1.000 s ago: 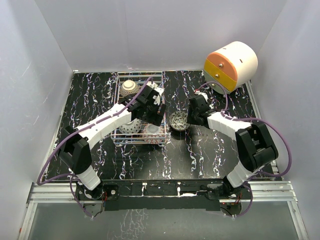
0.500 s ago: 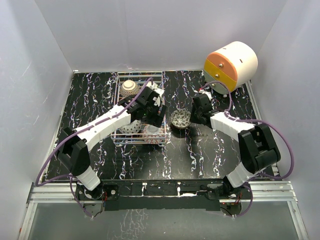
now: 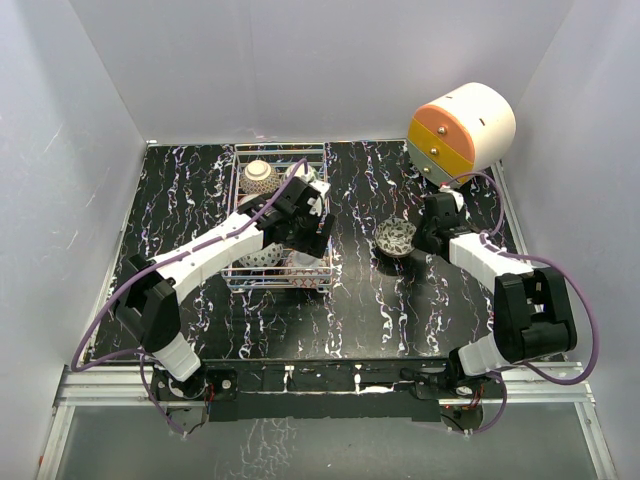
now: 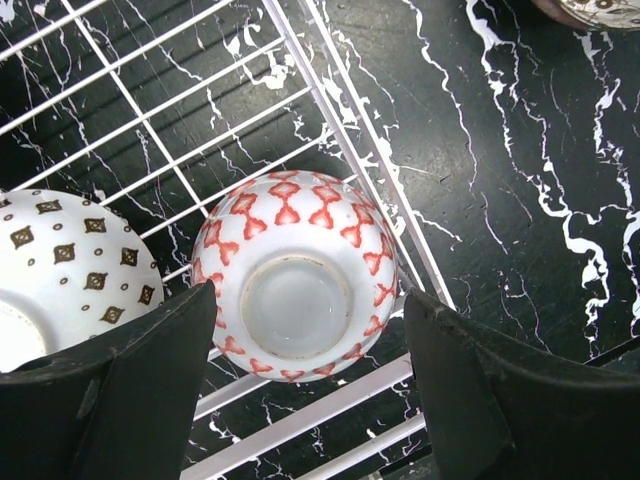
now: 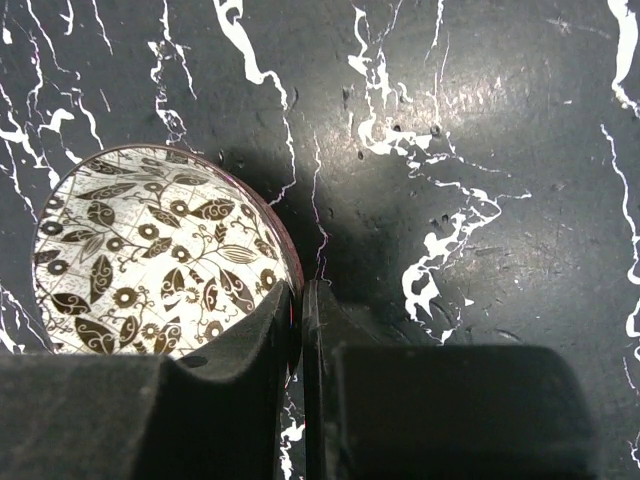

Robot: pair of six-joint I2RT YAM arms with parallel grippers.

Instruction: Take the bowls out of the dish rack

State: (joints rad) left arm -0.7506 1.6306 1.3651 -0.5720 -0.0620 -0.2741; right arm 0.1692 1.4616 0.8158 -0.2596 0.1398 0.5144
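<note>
The silver wire dish rack [image 3: 236, 185] stands at the table's back middle. An upturned beige speckled bowl [image 3: 258, 176] sits at its far end. My left gripper [image 3: 312, 232] is open above the rack's near right corner. In the left wrist view its jaws straddle an upturned white bowl with red pattern [image 4: 292, 288], not touching it, beside a white bowl with brown diamonds [image 4: 60, 270]. My right gripper [image 3: 418, 240] is shut on the rim of a leaf-patterned bowl [image 3: 394, 237], which also shows in the right wrist view [image 5: 150, 250], over the table right of the rack.
A large white-and-orange cylindrical drawer unit [image 3: 462, 130] stands at the back right, close behind my right gripper. White walls enclose the black marbled table [image 3: 350, 310]. The rack's right wire rim [image 4: 345, 150] runs between the red bowl and the bare table.
My right gripper has carried the leaf-patterned bowl to the right, away from the rack and toward the drawer unit. My left gripper has shifted slightly over the rack's near right corner.
</note>
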